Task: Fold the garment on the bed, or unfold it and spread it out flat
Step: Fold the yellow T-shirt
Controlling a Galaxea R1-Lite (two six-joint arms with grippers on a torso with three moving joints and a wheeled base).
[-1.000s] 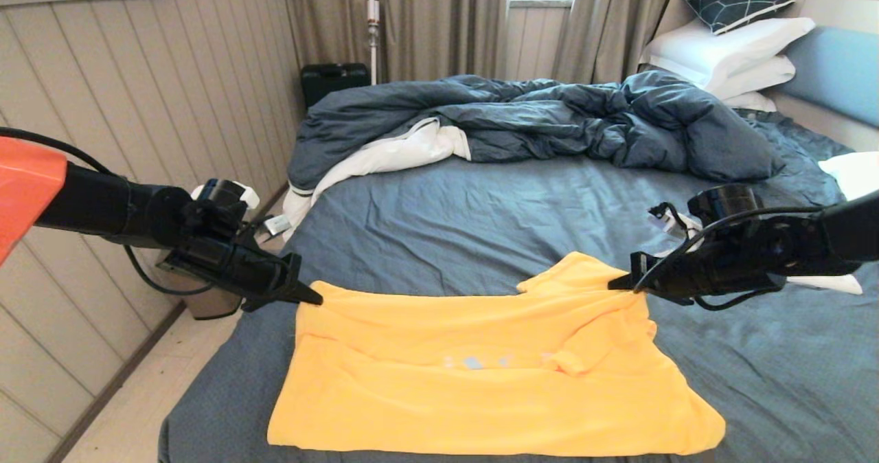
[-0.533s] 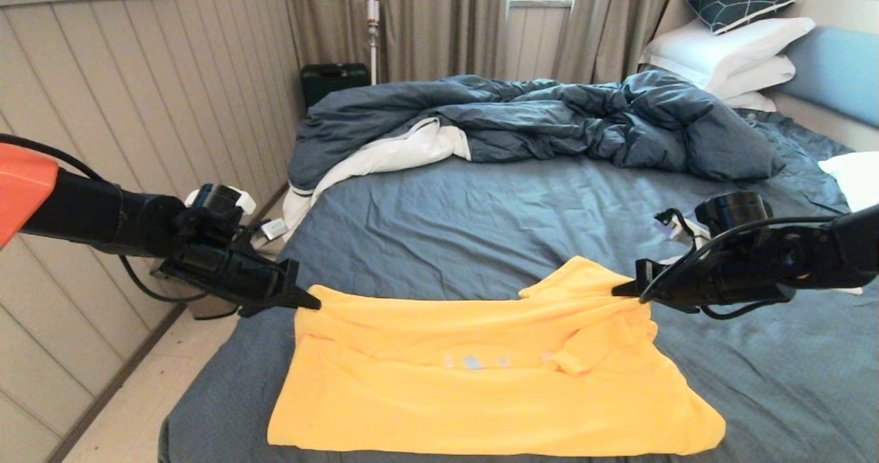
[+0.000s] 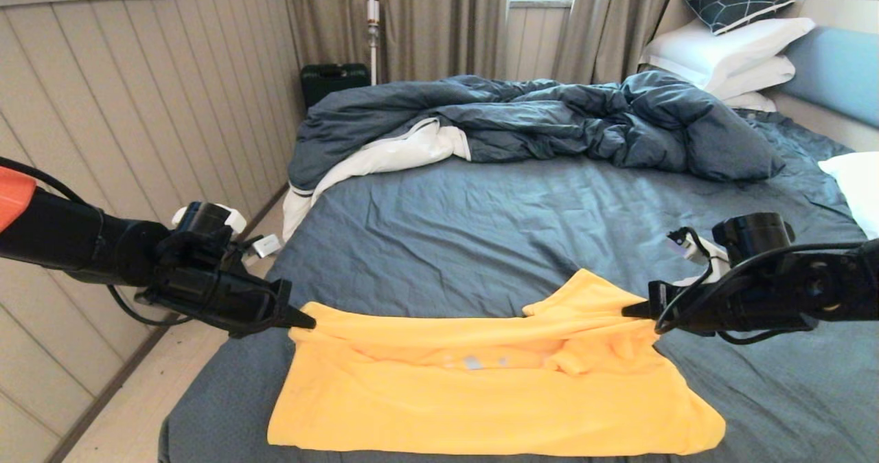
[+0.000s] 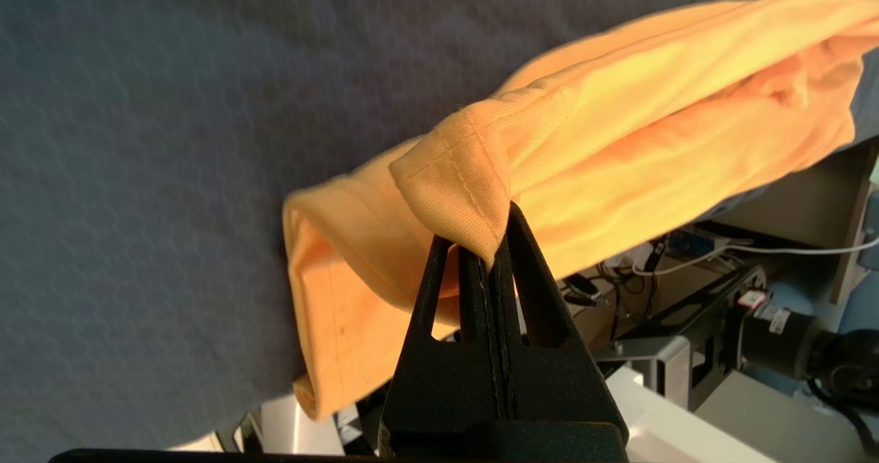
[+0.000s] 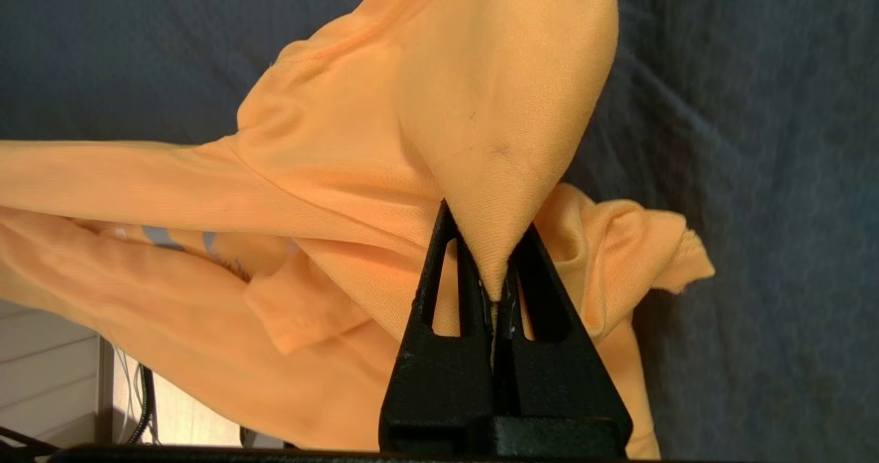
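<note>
**Yellow cloth pinched at both ends**

Yellow cotton fills both my grips. My left gripper [image 3: 310,323] has its jaws pressed together on a hemmed corner of the garment [image 3: 481,394]; in the left wrist view that stitched corner [image 4: 459,195] pokes out past my left gripper [image 4: 491,257], with no gap between the fingers [image 4: 529,291]. My right gripper [image 3: 628,310] is likewise clamped tight on a pointed tuck of fabric at the other end, and in the right wrist view the cloth [image 5: 494,119] fans out from my right gripper [image 5: 496,284].

Between the two grips the upper edge of the shirt runs in a raised, taut band, folded over toward the near side. Below that band the rest of the shirt lies on the sheet of the bed [image 3: 481,243], reaching to the near edge. A pale print [image 3: 474,362] shows just under the fold. Beyond my jaws, well apart, the rumpled duvet [image 3: 549,119] is heaped.
</note>
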